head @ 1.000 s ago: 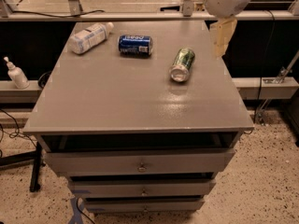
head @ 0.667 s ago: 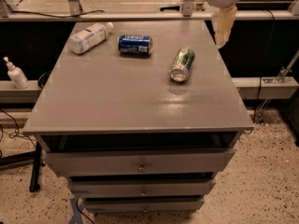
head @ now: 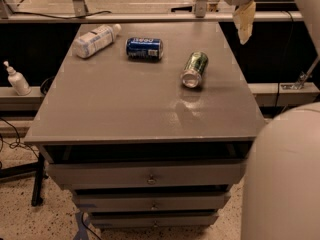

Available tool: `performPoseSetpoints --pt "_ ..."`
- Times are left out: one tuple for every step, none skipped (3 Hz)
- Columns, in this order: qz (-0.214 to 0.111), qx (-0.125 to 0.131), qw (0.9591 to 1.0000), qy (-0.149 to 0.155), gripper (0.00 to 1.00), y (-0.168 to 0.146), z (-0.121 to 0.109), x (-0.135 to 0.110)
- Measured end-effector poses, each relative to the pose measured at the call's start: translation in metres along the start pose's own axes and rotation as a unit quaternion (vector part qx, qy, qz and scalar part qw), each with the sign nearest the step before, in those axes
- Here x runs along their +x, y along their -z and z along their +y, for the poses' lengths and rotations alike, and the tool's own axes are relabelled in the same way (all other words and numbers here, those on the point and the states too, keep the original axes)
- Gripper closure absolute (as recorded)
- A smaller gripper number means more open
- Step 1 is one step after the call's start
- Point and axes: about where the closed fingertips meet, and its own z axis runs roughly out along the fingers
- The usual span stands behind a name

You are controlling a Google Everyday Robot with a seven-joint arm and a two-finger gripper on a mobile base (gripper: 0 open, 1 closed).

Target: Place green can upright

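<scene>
The green can [head: 195,69] lies on its side right of centre on the grey table [head: 125,104], its silver end facing the front. My gripper [head: 221,14] hangs above the table's far right corner, behind and to the right of the can and well off it. It is open, with one cream finger [head: 245,21] pointing down, the other spread to the left, and nothing held between them.
A dark-blue can [head: 144,48] and a white-labelled plastic bottle [head: 95,40] lie on their sides at the back left. A soap dispenser [head: 15,79] stands on a ledge off the left edge. A white arm section [head: 285,179] fills the lower right. Drawers [head: 150,176] sit below the tabletop.
The gripper has drifted slightly right, toward the table's far edge. A white arm section has come into view at lower right. The cans and bottle have not moved.
</scene>
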Motion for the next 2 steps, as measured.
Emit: performPoseSetpoints --pt "-0.016 -0.033 0.9992 0.018 0.0 -0.026 0.021 0.008" --pt "-0.032 -0.061 0.9972 0.029 0.0 -0.052 0.044 0.013"
